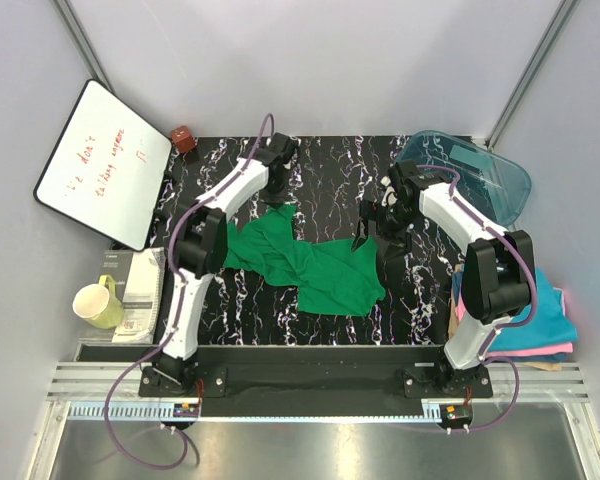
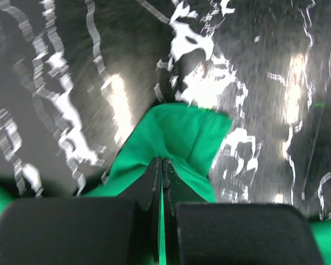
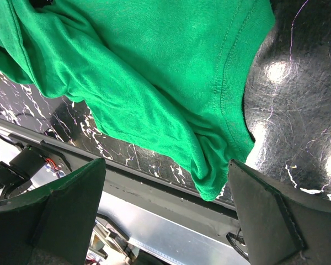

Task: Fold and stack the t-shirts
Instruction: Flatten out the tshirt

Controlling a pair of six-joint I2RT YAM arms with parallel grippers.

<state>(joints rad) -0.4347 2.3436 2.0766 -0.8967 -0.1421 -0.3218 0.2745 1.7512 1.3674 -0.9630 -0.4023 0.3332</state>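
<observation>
While the clear teal tub sits at the far right corner of the black marbled table, I cannot tell what is in it. The soft green t-shirt lies crumpled in the middle. The left gripper is pinched tight on one corner; its wrist view shows that. The right gripper hangs wide apart over the stitched hem, holding nothing. Blue, pink and tan folded shirts are piled by the right arm.

Green t-shirt; black table — marbled, seemingly
</observation>
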